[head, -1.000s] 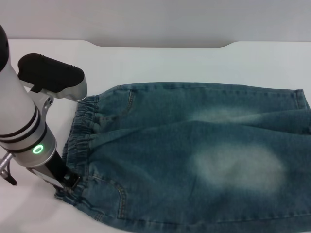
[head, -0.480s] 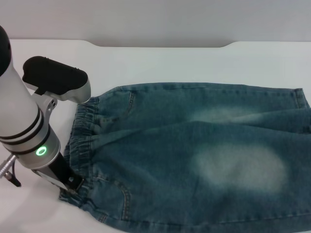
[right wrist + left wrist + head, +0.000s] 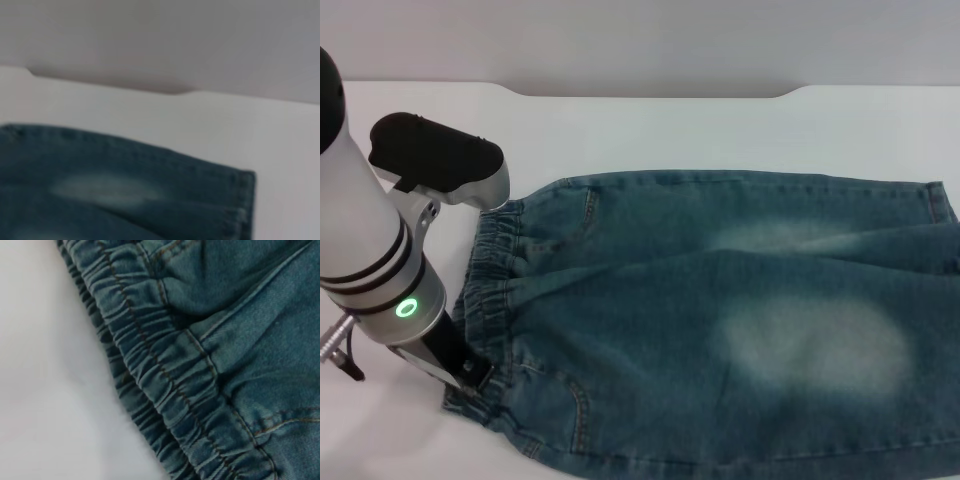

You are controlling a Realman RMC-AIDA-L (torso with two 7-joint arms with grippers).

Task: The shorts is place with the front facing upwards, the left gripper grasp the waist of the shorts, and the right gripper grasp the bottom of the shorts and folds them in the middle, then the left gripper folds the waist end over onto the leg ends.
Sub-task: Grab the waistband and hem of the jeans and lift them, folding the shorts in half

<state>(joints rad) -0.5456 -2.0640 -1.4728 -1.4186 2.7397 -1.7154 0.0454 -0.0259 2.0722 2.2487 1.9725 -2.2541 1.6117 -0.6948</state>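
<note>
Denim, head view: blue shorts (image 3: 720, 320) lie spread flat on the white table (image 3: 650, 130), elastic waist (image 3: 485, 300) toward the robot's left, leg ends toward its right.
Left gripper (image 3: 470, 378), head view: down at the near corner of the waist, touching the fabric; whether it is clamped on the cloth cannot be told.
Left wrist view: gathered waistband and seams close up, table beside.
Right wrist view: a leg hem corner flat on the table; right gripper not seen.
</note>
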